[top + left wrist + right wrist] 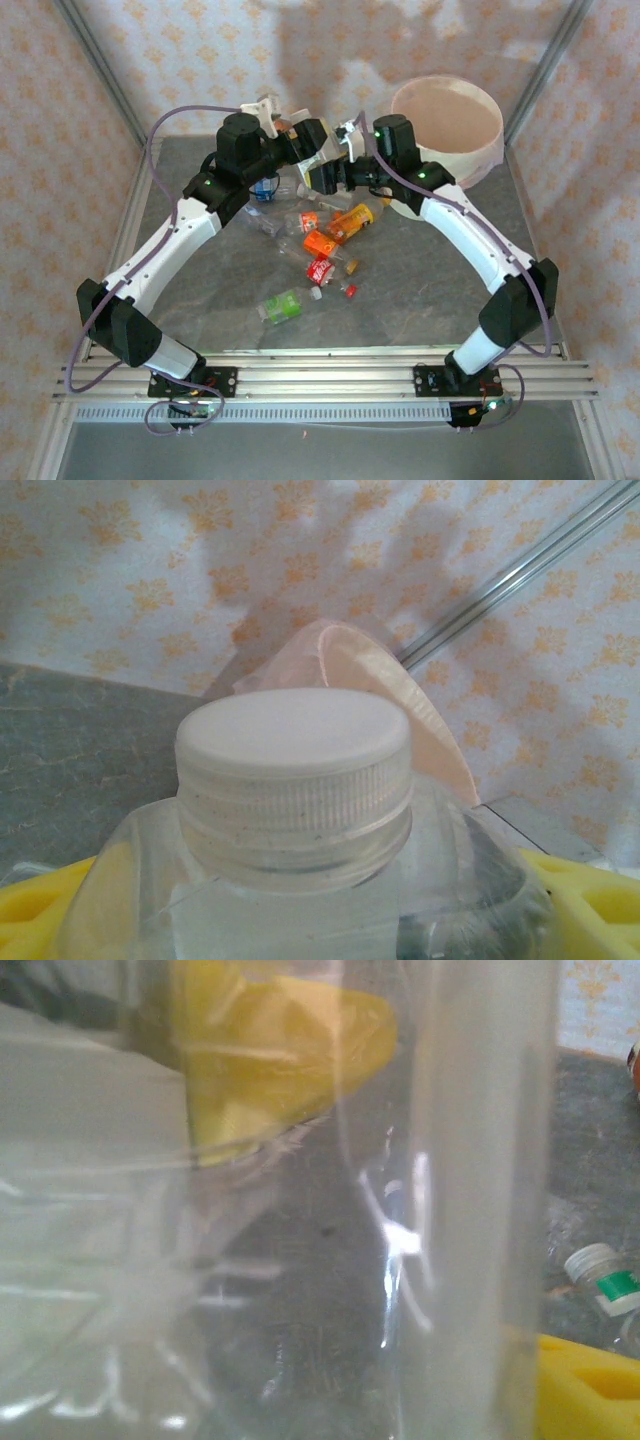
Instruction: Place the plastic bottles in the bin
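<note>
Left gripper stands fairly wide, its 2 yellow finger pads set against either side of a clear plastic bottle with a white ribbed screw cap. It holds this bottle up off the grey mottled table, cap toward the wrist camera. Past the cap, toward 1 o'clock, rises the large round cream-white bin with its pale pinkish inside; in the top view it stands at the table's 1 o'clock corner. From the opposite side the right gripper has its jaws parted around the same bottle, 1 yellow pad showing through the clear wall at 11 o'clock and the other at 5 o'clock, but whether they press on it I cannot tell. Both grippers meet at 9 o'clock of the bin. Loose bottles lie mid-table: an orange bottle, a red-labelled bottle, a green-labelled bottle at the heap's 7 o'clock and a blue-marked bottle at its 10 o'clock.
</note>
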`<state>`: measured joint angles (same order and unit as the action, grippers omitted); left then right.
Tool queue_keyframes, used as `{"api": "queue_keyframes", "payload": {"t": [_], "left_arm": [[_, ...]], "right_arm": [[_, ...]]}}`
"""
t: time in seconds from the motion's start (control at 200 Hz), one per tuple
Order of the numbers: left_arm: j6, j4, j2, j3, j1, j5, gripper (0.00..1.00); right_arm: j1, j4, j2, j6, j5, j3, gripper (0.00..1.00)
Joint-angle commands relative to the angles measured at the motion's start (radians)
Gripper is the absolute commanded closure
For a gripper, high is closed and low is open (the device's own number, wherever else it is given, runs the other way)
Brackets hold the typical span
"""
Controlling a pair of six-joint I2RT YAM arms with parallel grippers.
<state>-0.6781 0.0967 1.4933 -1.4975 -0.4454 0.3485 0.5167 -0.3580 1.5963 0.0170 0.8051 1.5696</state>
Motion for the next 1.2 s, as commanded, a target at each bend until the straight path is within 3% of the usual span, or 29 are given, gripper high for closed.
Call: {"api": "queue_keyframes", "payload": {"t": [0.0,0.24,0.32,0.39,0.45,0.55,0.726,0.831,1.066,1.191], "left_arm": [[0.031,-0.02,-0.002,-0.036,-0.011,0.0,0.4],[0.028,-0.008,0.008,-0.04,-0.012,0.006,0.39],[0.022,-0.007,0.013,-0.044,-0.012,0.024,0.28],[0.024,-0.001,0.022,-0.055,-0.011,0.062,0.1],[0.027,0.0,0.039,-0.073,-0.011,0.123,0.0],[0.015,-0.007,0.068,-0.1,-0.012,0.189,0.0],[-0.006,-0.05,0.063,-0.073,-0.012,0.172,0.0],[-0.012,-0.074,0.034,-0.036,-0.011,0.117,0.0],[0.008,-0.012,-0.066,0.068,-0.015,-0.128,0.0],[0.021,0.025,-0.115,0.117,-0.015,-0.213,0.0]], "right_arm": [[0.006,0.043,-0.006,-0.02,-0.014,0.035,0.3],[0.007,0.032,-0.038,-0.015,-0.083,0.021,0.49],[0.006,0.002,-0.056,0.007,-0.122,0.014,0.53],[0.006,-0.035,-0.082,0.035,-0.152,0.004,0.55],[0.005,-0.052,-0.113,0.073,-0.17,-0.023,0.57],[0.001,-0.071,-0.16,0.116,-0.202,-0.064,0.59],[-0.017,-0.126,-0.195,0.178,-0.275,-0.074,0.63],[-0.037,-0.14,-0.209,0.198,-0.309,-0.076,0.63],[-0.106,-0.183,-0.209,0.194,-0.417,-0.038,0.66],[-0.155,-0.213,-0.205,0.179,-0.39,0.026,0.66]]}}
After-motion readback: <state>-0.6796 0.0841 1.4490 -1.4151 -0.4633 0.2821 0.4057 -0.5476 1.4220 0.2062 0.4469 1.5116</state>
